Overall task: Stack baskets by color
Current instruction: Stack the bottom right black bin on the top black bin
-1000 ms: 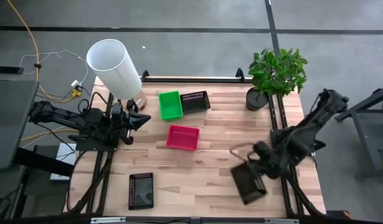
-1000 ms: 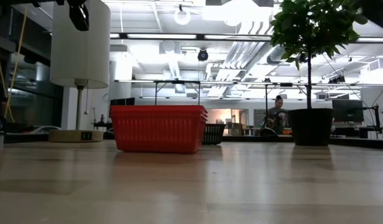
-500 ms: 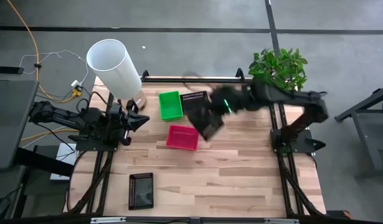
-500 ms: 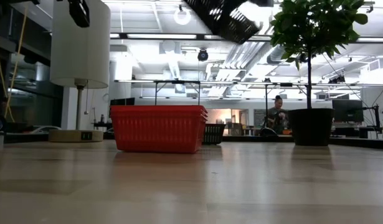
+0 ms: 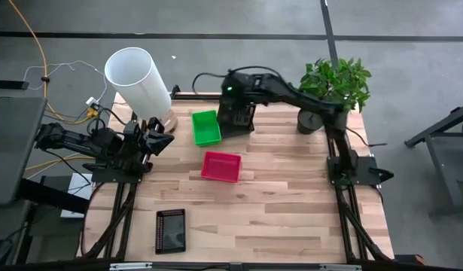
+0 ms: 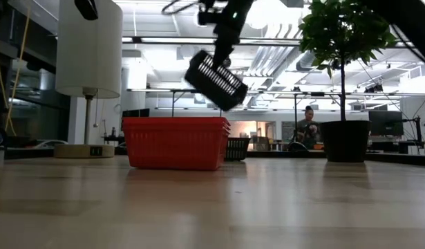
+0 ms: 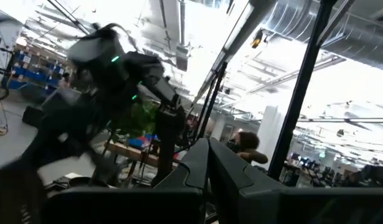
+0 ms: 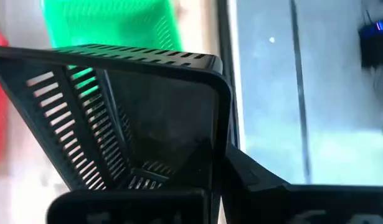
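Observation:
My right gripper reaches over the table's far middle, shut on a black basket that hangs tilted in the air. Under it, another black basket rests on the table beside a green basket. A pink basket sits at the table's middle, and a third black basket lies near the front left. My left gripper waits shut at the left edge, tipped up toward the room. My right gripper holds the black basket by one side wall at its rim, near a corner. The wall runs between the two fingers, one finger on its outer side. The fingers slant down from above. The basket is lifted clear and tilted below them.
A tall white cylinder stands at the far left corner on a small base. A potted plant stands at the far right, under my right arm. Bare wood lies along the table's near right.
My right gripper has swung with the black basket from the table's near right across to the far middle, rising and rolling its wrist. The basket has been lifted clear of the table and now hangs tilted above the black basket next to the green one.

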